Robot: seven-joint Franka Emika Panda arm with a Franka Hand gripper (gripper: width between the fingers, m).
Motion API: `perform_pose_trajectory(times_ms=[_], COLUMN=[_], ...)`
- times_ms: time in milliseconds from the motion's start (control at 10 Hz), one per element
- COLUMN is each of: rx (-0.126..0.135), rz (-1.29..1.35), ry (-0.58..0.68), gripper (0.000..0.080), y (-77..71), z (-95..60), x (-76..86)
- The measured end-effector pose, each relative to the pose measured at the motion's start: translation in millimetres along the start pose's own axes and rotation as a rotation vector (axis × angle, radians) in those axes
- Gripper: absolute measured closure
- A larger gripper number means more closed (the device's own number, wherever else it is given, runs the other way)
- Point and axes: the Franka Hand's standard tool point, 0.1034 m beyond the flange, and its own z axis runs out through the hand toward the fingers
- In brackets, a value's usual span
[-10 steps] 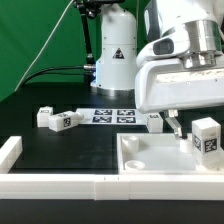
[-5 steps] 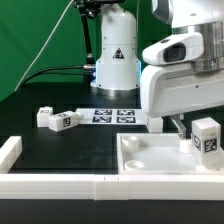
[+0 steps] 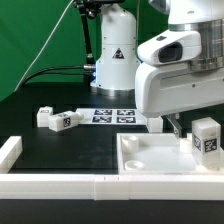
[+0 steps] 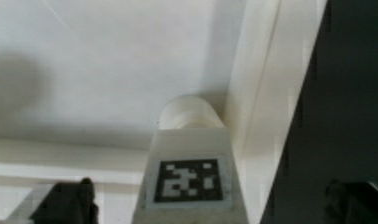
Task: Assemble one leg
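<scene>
A leg [image 3: 207,137], a small white block with a black-and-white tag, stands upright on the large white panel [image 3: 150,160] at the exterior view's right. My gripper [image 3: 176,128] hangs over that leg. In the wrist view the leg [image 4: 189,150] stands between my two dark fingertips [image 4: 65,200]. The gripper [image 4: 207,205] is open, with a gap on both sides of the leg. Two more legs [image 3: 45,117] [image 3: 62,121] lie on the black table at the left, and another [image 3: 155,122] lies behind the panel.
The marker board [image 3: 112,115] lies in front of the robot's base [image 3: 115,55]. A low white fence [image 3: 60,186] runs along the front edge, with a side piece [image 3: 10,152] at the left. The panel's raised rim [image 3: 125,150] borders it.
My gripper's body has shifted slightly upward over the panel. The leg on the panel and the loose legs have not moved.
</scene>
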Motion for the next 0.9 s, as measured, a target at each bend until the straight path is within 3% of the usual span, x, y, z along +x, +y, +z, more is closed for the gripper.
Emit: perform_pose_trajectory(times_ms=[300,400,500,600,700,900], rx=[0.0,0.0,0.0,0.0,0.0,0.001], rz=[0.003,0.002,0.002,0.002,0.002,0.04], ry=[0.008,0.008,0.007,0.007,0.008,0.008], gripper=[0.015,0.0253,0.0253,0.0442,0.0509,0.0509], y=[2.1,1.9,2.0,2.0,2.0,1.8], z=[-6.0,-5.5,-5.3,-5.2,-5.2,-5.2], x=[5.1,4.8,4.7,4.7,4.7,4.7])
